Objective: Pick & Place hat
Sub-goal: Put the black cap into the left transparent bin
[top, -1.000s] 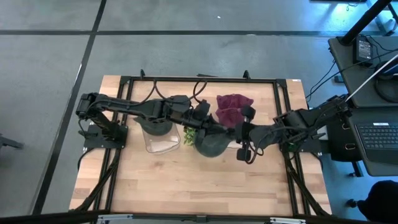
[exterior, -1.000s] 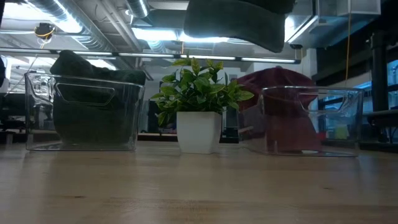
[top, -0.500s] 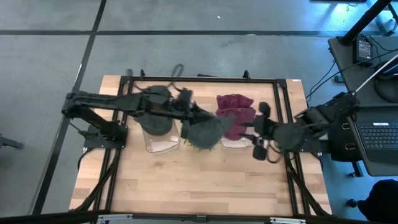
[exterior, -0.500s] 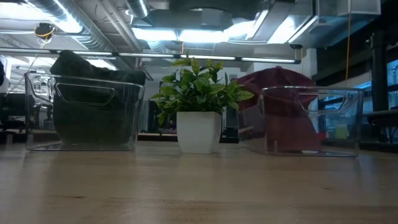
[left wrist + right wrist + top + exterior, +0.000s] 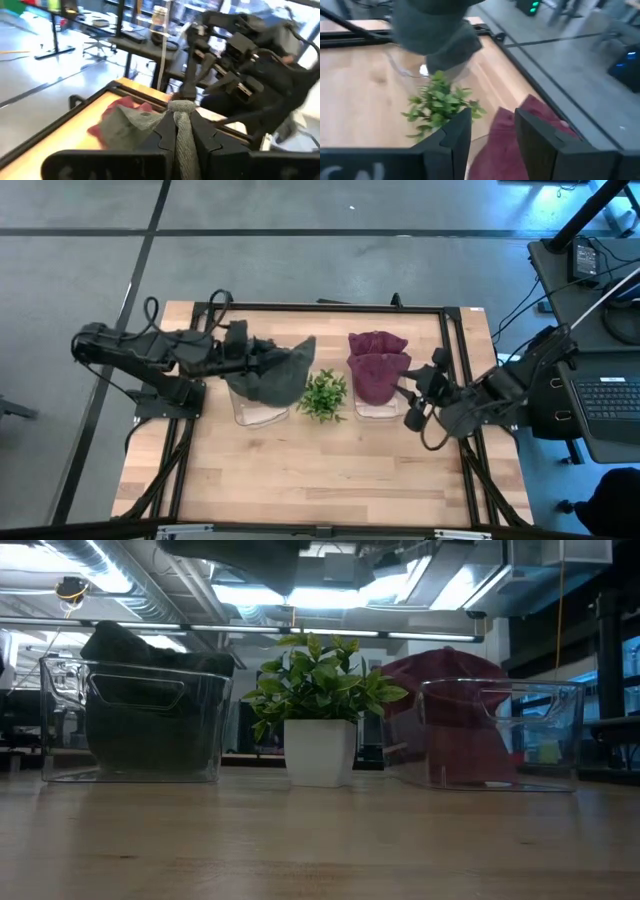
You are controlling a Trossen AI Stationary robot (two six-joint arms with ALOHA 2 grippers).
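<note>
The grey hat (image 5: 275, 375) was held in the air above the left clear bin (image 5: 258, 408), beside the small plant (image 5: 323, 394). It was pinched between the closed fingers of the left gripper (image 5: 182, 134). The right gripper (image 5: 491, 132) was kept open and empty near the bin with maroon hats (image 5: 376, 372) on the surface (image 5: 320, 470).
</note>
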